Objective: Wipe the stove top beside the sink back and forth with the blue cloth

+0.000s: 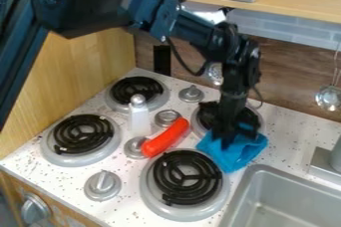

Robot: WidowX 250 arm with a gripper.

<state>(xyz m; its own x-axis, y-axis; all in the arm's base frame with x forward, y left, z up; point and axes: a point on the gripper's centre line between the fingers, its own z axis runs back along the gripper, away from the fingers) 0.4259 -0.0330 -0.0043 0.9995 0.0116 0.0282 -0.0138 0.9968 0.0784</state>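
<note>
1. White speckled stovetop point(286, 134), wooden panel point(80, 74) along its left edge, sink point(283, 201) at its front right.
2. Blue cloth point(248, 152), rumpled, lies near the sink's back corner, between the two right burners; the raised folds probably make it easier to pinch.
3. Black gripper point(230, 139) points down into the cloth. From where I stand, can't tell whether it's grasping or released; folds and arm hide that.
4. Red toy sausage point(166, 138) lies slanted among the middle knobs, which likely keep it from rolling toward the front edge.
5. Clear shaker point(139, 121) upright, left of sausage; flat base presumably steadies it.
</note>
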